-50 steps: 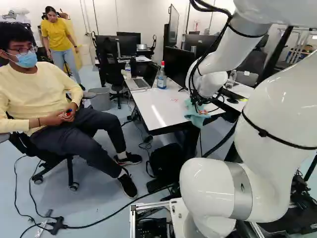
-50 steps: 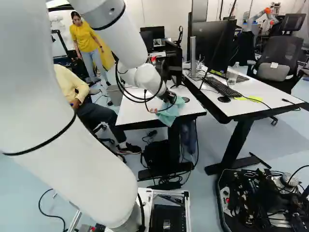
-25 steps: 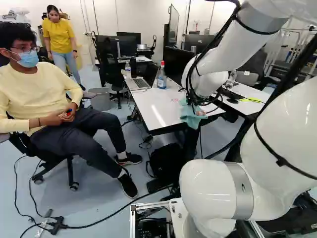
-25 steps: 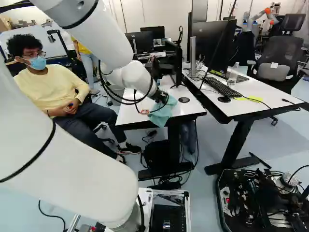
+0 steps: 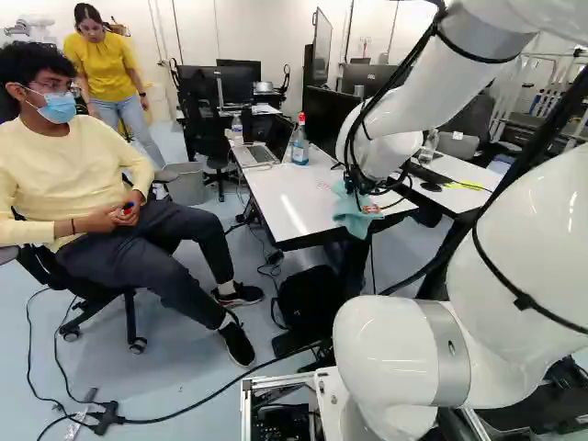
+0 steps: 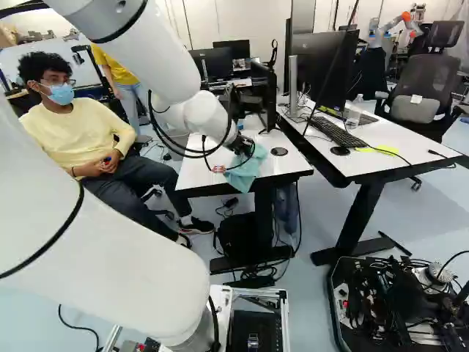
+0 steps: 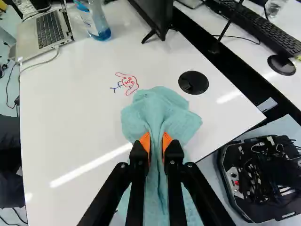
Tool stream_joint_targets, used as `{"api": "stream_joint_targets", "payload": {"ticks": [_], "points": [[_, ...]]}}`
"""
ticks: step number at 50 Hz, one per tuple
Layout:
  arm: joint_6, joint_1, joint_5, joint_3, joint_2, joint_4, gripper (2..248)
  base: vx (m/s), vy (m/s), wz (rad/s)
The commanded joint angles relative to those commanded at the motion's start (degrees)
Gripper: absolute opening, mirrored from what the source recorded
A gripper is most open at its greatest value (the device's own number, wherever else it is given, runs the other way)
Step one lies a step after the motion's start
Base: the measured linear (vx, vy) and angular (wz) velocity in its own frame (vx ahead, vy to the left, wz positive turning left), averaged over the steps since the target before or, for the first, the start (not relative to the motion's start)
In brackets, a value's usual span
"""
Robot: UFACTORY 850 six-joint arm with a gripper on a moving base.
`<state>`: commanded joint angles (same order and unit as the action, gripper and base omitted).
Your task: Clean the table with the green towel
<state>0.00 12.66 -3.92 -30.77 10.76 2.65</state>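
The orange pads (image 7: 145,141) of the gripper (image 6: 244,146) stand slightly apart, pinching a bunched fold of the green towel (image 7: 157,113) from both sides. The towel lies partly on the white table (image 7: 70,117) and droops past its edge. Just beyond it are a red-and-blue doodle (image 7: 128,83) and a round black disc (image 7: 193,83); farther off stands a bottle (image 7: 97,21).

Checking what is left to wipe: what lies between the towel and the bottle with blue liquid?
A small red and blue drawing on the white table, between towel and bottle, seen in the wrist view.
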Motion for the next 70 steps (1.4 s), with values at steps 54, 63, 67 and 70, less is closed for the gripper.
{"api": "stream_joint_targets", "payload": {"ticks": [54, 63, 67, 70], "points": [[0.0, -0.03, -3.19, -14.68, -15.53, 0.0, 50, 0.0, 0.0, 0.0], [0.0, 0.02, -4.13, -15.55, -17.45, 0.0, 50, 0.0, 0.0, 0.0], [0.0, 0.02, -4.72, -15.69, -18.1, 0.0, 50, 0.0, 0.0, 0.0], [0.0, 0.02, -5.18, -15.77, -18.58, 0.0, 50, 0.0, 0.0, 0.0]]}}
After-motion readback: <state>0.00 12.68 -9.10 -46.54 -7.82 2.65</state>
